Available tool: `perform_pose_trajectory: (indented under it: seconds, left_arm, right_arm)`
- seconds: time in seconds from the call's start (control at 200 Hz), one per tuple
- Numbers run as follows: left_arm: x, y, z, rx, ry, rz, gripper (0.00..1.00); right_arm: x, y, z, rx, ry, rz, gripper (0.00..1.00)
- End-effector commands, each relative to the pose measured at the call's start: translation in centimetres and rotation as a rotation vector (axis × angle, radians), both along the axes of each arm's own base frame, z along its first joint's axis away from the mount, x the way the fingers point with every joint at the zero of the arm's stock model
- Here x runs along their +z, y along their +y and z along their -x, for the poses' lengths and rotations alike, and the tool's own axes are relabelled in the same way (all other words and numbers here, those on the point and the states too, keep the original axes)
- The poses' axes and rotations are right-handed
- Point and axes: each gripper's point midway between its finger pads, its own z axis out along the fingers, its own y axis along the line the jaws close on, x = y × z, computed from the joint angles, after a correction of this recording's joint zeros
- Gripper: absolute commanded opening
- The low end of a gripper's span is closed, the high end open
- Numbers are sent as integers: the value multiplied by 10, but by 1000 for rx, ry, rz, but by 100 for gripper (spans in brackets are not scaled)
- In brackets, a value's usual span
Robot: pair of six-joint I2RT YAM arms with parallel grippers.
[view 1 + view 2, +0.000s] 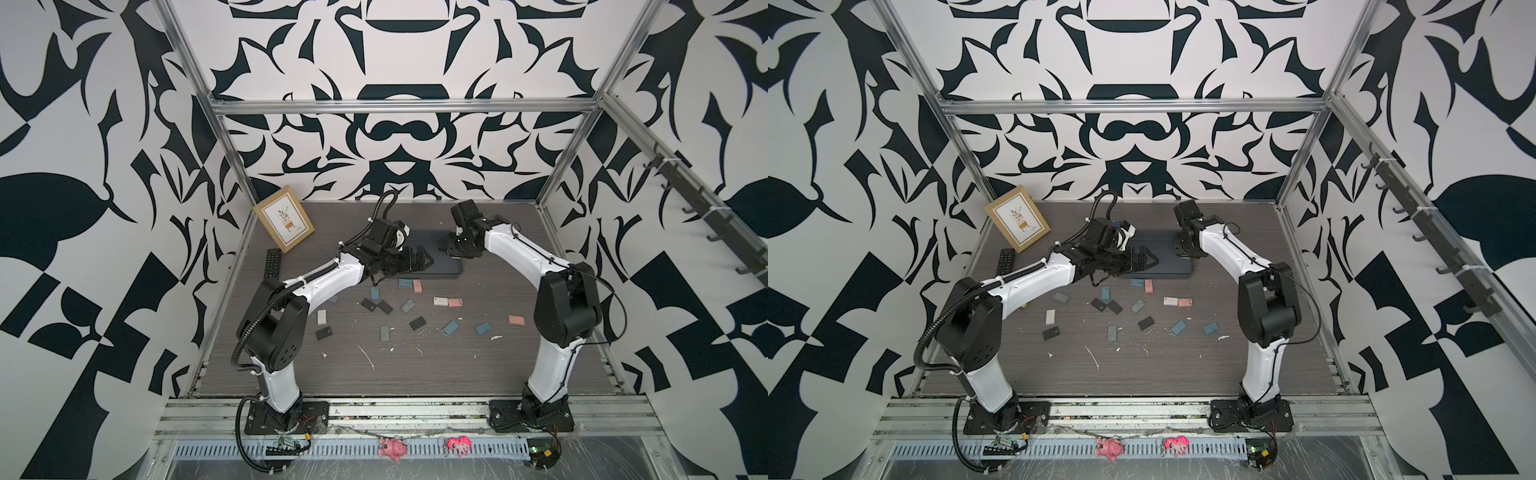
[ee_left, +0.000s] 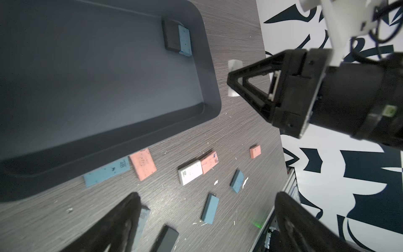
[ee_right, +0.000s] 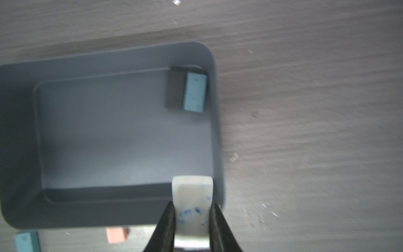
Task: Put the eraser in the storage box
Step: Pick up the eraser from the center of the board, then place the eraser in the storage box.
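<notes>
My right gripper [image 3: 193, 215] pinches a smooth, blue-smudged white eraser [image 3: 192, 189] over a rounded corner of the matte dark grey storage box [image 3: 216, 135]; my left gripper [image 2: 208, 197] hangs spread wide above flat scattered erasers [image 2: 142, 163] on the woodgrain table [image 2: 239, 135]. Only the wrist views show the held eraser and a blue eraser [image 3: 195, 92] inside the box.

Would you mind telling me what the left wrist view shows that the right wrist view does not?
Only the left wrist view: the left gripper, jaws open, and a white 4B eraser loose on the table. Only the right wrist view: blue smudges on the held eraser between the jaws of the right gripper. Both: the storage box with a black eraser and a blue eraser in one corner.
</notes>
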Motion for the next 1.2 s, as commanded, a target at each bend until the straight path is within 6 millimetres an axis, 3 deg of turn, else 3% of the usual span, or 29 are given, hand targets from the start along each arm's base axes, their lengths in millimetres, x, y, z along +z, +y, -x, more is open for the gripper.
perform_pose_trajectory:
  seconds: [0.0,0.19,0.52,0.815,0.94,0.975,1.195]
  left_arm:
    - [20,9,1,-17,21,41,99]
    - [19,23,-6,-4,23,35,99]
    - [16,23,-7,-12,25,39,99]
    - [13,23,-7,-14,32,36,99]
    - [11,22,-7,-18,42,37,99]
    - [11,22,-7,-18,41,38,99]
    - [10,21,-8,-20,45,40,99]
  right_arm:
    - [1,27,-16,29,3,-25,27]
    - [-20,54,-45,38,21,-46,27]
    - [-43,66,-74,32,32,-41,27]
    - [-47,61,-91,19,23,-17,27]
    - [-47,52,-93,6,24,-3,27]
    - [-60,50,-93,5,45,6,27]
    - [-63,41,-94,-3,47,28,29]
